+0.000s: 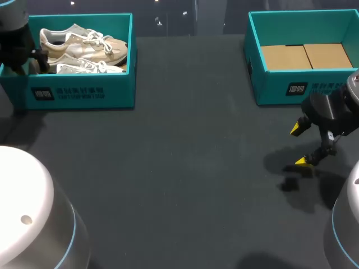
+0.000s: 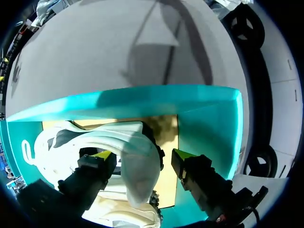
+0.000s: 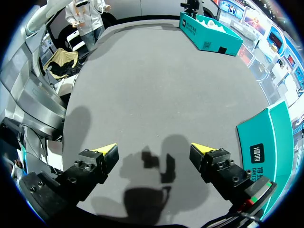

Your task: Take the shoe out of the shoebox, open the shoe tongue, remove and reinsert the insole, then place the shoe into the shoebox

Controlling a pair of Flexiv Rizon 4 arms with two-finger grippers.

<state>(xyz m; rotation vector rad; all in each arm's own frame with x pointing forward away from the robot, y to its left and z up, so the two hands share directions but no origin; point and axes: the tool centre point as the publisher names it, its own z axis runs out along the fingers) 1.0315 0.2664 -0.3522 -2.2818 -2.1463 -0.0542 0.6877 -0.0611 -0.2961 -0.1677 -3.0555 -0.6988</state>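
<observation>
Head view, table read as a clock face. At 10 o'clock sits the left shoebox, teal, lid off. Two beige-white sneakers are in it with toes toward 3 o'clock: the rear shoe and the front shoe. My left arm comes in at the box's 9 o'clock end. Its fingers are hidden there by the arm and the box wall.

Left wrist view fills that in. The left gripper is inside the box, claw spread wide, with a white shoe heel between the yellow tips. One finger shows a clear gap to the heel. Contact on the other side is unclear, so nothing is gripped. I cannot tell which of the two shoes this is.

At 2 o'clock in the head view is the right shoebox, teal, with only a brown cardboard liner inside. At 3 o'clock the right gripper hangs over bare table, tips wide apart, holding nothing.

Right wrist view confirms the wide, empty claw, with its shadow on the mat under it. It also shows the right shoebox just beside the gripper and the left shoebox far ahead. The right box's inside is not visible from there.
</observation>
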